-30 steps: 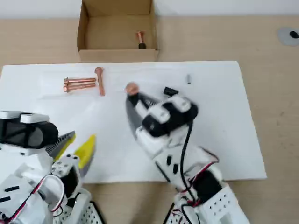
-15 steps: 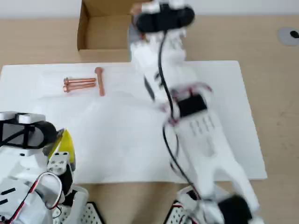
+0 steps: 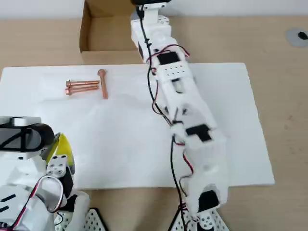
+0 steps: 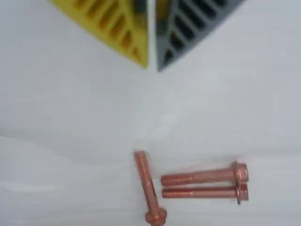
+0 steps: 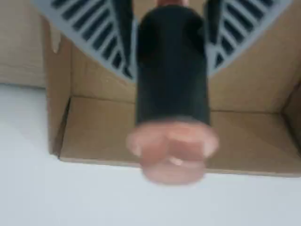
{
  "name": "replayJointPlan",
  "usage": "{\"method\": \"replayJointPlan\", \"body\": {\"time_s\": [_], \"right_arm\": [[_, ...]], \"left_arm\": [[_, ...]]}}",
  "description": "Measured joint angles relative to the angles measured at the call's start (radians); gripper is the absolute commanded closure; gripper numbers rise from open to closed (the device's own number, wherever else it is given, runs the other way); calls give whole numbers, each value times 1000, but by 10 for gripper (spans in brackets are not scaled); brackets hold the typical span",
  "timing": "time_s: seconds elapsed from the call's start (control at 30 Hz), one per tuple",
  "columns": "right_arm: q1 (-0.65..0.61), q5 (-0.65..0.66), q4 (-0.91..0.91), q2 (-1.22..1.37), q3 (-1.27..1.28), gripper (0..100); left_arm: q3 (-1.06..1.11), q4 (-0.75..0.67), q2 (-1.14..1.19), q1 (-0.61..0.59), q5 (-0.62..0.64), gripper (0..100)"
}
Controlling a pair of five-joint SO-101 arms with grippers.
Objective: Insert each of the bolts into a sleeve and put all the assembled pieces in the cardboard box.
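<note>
Release looks to be the step in hand. The right arm [image 3: 183, 96] stretches up the high view to the cardboard box [image 3: 85, 33] at the top centre. The right gripper [image 5: 170, 28] is clamped on a black sleeve [image 5: 172, 80], with a copper bolt head [image 5: 172, 148] poking out of the sleeve's near end and the box's brown walls and floor behind it. To do this well, I would bring the piece low over the box floor, well inside the front wall, before parting the fingers. That way it should neither bounce out nor let the bolt slip from the sleeve. Three loose bolts [image 3: 84, 86] lie on the white sheet [image 3: 120, 139] at the upper left, not yet sleeved. The left gripper [image 4: 151, 63], at the lower left of the high view, has its fingers all but together and holds nothing.
</note>
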Motion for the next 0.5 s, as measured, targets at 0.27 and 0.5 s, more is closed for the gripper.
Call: {"method": "replayJointPlan", "body": {"time_s": [0.27, 0.5], "right_arm": [[6, 0, 72, 381, -408, 986], [17, 12, 232, 606, -690, 985]], "left_arm": [[41, 0, -155, 0, 0, 993], [129, -52, -216, 0, 0, 993]]}}
